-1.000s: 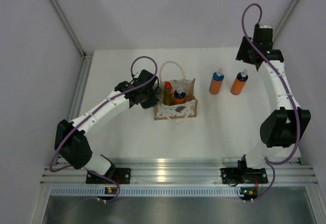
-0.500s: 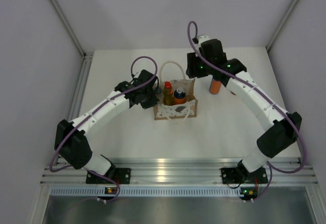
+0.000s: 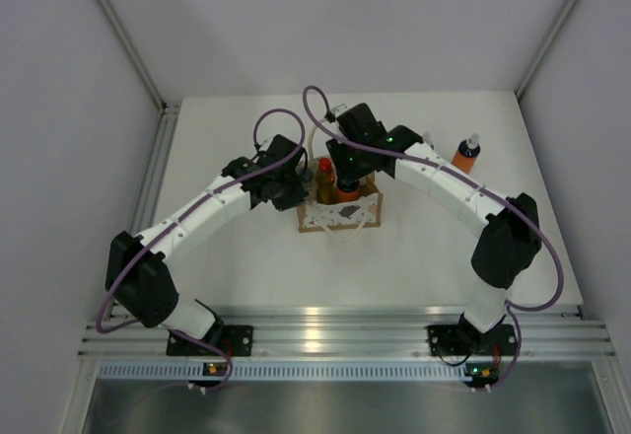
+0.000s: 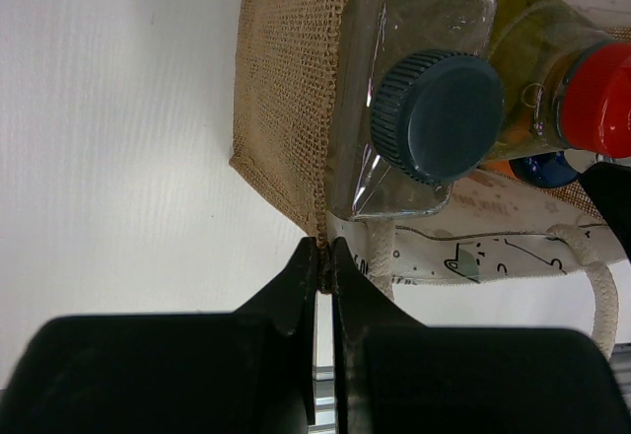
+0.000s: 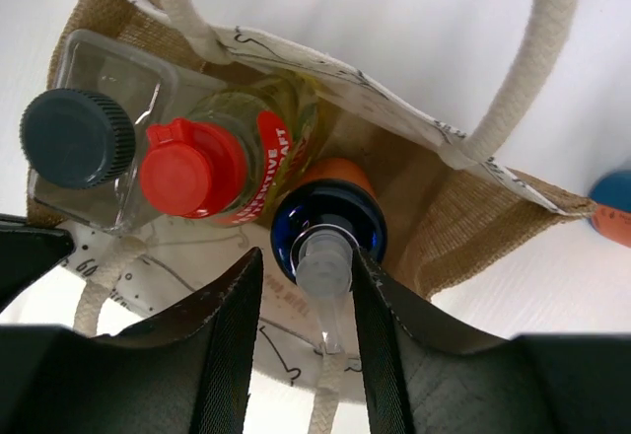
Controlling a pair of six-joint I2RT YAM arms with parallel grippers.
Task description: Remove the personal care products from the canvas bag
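The canvas bag stands mid-table with three bottles upright in it: a clear one with a dark grey cap, a yellow one with a red cap and an orange one with a dark-blue cap. My left gripper is shut on the bag's left front corner edge. My right gripper is open above the bag, and its fingers flank the orange bottle's clear pump head. From above it sits over the bag. Another orange bottle stands on the table at the back right.
The bag's cream rope handles loop up beside my right gripper. A blue-capped orange bottle shows at the right edge of the right wrist view. White walls enclose the table on three sides. A metal rail runs along the near edge.
My right arm has swung from the back right corner leftward to the bag, and its gripper now straddles the orange bottle's pump. My left arm and the bag have not moved.
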